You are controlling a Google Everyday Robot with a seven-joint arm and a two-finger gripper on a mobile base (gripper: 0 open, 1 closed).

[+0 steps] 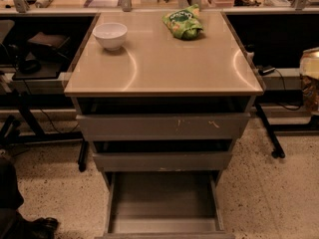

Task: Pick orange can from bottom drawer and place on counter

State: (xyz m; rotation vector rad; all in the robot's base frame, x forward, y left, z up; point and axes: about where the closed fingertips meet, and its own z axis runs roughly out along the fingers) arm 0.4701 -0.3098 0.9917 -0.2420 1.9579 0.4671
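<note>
White bowl [110, 35] on counter [164, 59], far left of gripper [313, 63]; bottom drawer [164, 198] pulled open, down-left of it; green snack bag [183, 23] up-left; orange can [311, 91] right against gripper, cropped, beyond counter's right side; grip: cannot tell

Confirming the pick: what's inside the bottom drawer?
Bottom drawer: only bare grey floor visible; rear hidden under the drawer above. Orange can at right edge; gripper mostly out of view.

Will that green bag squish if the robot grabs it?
Probably: the green crinkly snack bag looks puffy and wrinkled, so likely soft, light. Lying flat on the glossy beige counter, it shouldn't roll, maybe slide. The gripper is mostly out of view.
</note>
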